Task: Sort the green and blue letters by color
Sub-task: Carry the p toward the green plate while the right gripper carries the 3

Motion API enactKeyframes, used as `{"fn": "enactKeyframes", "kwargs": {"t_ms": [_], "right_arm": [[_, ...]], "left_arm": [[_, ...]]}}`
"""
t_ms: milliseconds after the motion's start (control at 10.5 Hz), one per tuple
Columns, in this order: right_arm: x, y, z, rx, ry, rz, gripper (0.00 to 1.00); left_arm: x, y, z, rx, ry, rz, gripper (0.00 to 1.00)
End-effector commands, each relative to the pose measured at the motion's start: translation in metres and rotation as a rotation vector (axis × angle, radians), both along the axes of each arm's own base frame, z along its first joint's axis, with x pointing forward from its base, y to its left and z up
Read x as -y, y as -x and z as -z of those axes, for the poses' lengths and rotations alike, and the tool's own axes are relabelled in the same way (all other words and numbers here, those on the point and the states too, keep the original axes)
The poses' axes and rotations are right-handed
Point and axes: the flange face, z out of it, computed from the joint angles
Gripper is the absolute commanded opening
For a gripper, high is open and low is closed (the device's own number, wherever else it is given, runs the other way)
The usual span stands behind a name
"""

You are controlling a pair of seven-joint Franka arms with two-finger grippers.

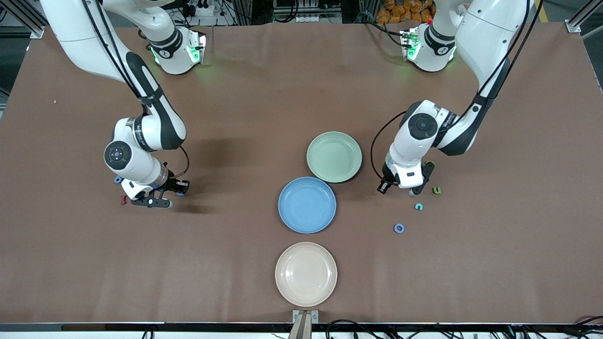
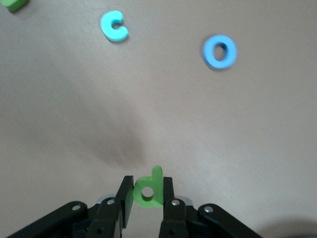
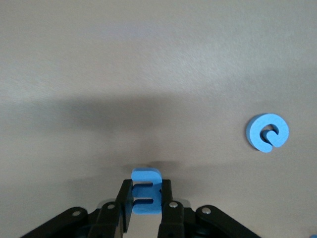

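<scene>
My left gripper is shut on a lime-green letter, low over the table beside the green plate, toward the left arm's end. A blue ring-shaped letter, a turquoise C-shaped letter and another green letter lie on the table close to it. My right gripper is shut on a blue E-shaped letter, low over the table toward the right arm's end. A round blue letter lies beside it. The blue plate holds nothing.
A beige plate sits nearest the front camera, in line with the blue and green plates at mid-table. A small dark red letter lies next to the right gripper. Brown tabletop stretches between the plates and each arm.
</scene>
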Motion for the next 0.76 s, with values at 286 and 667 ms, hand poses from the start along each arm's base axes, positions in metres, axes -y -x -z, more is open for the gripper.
{"fn": "enactKeyframes", "kwargs": {"t_ms": [286, 667], "right_arm": [[-0.078, -0.036, -0.063, 0.010, -0.019, 0.110, 0.09], [-0.185, -0.042, -0.083, 0.056, -0.065, 0.145, 0.09]], "left_arm": [[0.034, 0.008, -0.054, 0.024, 0.110, -0.049, 0.00], [0.105, 0.052, -0.069, -0.026, 0.203, 0.001, 0.00]]}}
